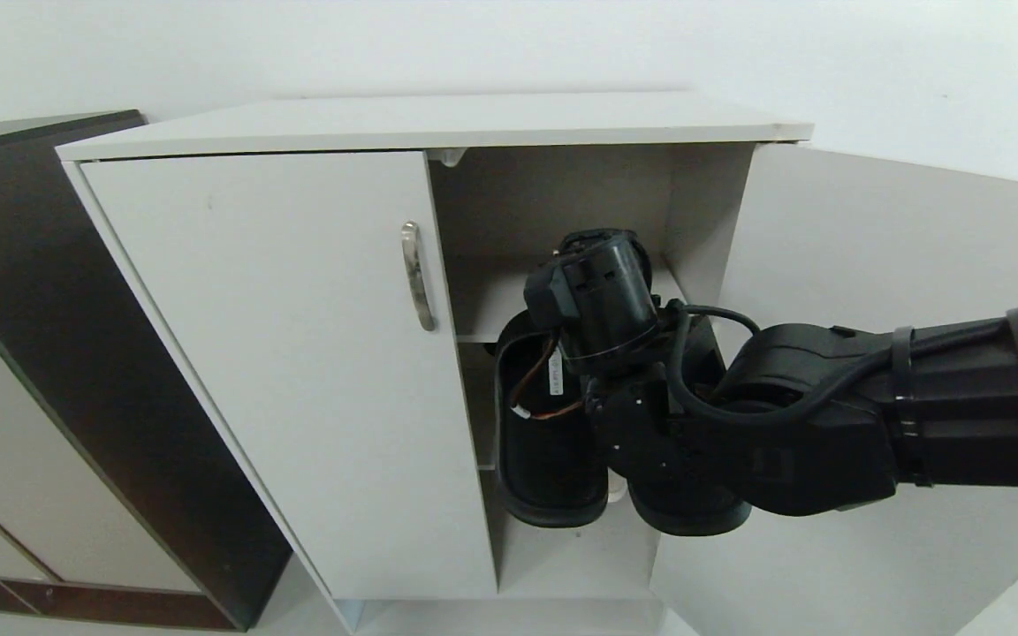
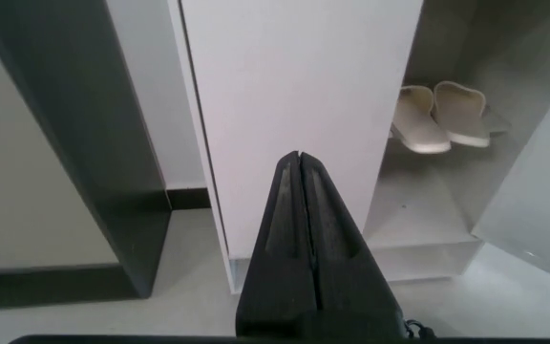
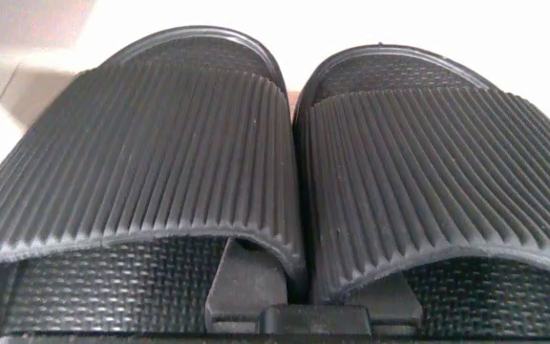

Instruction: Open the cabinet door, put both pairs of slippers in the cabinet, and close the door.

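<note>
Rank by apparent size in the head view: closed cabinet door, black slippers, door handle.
1. closed cabinet door: largest by far.
2. black slippers: clearly smaller, and partly hidden behind the arm.
3. door handle: smallest.

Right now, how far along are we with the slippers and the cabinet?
Done: the right door stands open and the beige slippers sit inside the cabinet. In hand: the right claw grips the black slippers at the opening. Remaining: set them down, let go, close the door.
</note>
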Robot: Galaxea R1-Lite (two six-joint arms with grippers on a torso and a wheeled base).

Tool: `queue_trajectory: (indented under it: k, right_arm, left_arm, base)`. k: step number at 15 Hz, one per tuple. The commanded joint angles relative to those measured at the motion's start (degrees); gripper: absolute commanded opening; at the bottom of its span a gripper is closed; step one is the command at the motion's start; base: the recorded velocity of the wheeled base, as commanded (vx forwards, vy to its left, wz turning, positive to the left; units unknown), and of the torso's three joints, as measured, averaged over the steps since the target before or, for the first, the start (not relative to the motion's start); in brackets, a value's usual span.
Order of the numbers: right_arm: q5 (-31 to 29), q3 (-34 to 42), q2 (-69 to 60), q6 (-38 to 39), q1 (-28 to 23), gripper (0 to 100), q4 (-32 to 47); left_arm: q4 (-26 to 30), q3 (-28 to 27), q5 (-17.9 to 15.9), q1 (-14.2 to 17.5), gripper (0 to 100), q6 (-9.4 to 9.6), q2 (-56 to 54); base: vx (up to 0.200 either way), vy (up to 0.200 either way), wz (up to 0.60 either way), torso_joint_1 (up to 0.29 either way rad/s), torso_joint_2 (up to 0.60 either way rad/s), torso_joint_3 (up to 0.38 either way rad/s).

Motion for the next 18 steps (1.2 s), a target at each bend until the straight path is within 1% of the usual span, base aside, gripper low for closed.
queue_trajectory:
  k: [1, 5, 13, 16, 18]
  right_arm:
    - [0.04, -0.02, 0.12, 0.05, -0.36, 0, -0.02]
    - [0.04, -0.02, 0.2, -0.03, -0.8, 0, -0.02]
    - [0.04, -0.1, 0.82, -0.03, -1.67, 0, -0.19]
    - [0.04, -1.77, 2.14, -1.09, -3.17, 0, -0.1]
    - [0.13, -4.41, 3.19, -1.44, -3.78, 0, 0.07]
  left_arm:
    - [0.07, 0.0, 0.0, -0.04, 0, -0.01, 0.05]
    - [-0.02, 0.0, 0.0, -0.04, 0, -0.01, 0.05]
    - [-0.02, 0.0, 0.0, -0.04, 0, -0.01, 0.05]
    - [-0.02, 0.0, 0.0, -0.04, 0, -0.01, 0.05]
    - [-0.02, 0.0, 0.0, -0.04, 0, -0.1, 0.05]
  base:
    - [0.2, 0.0, 0.0, 0.002, 0.0, 0.002]
    - [0.2, 0.0, 0.0, 0.001, 0.0, 0.001]
    - [0.0, 0.0, 0.0, 0.0, 0.0, 0.0]
    - [0.0, 0.0, 0.0, 0.0, 0.0, 0.0]
    - [0.0, 0.0, 0.0, 0.0, 0.0, 0.0]
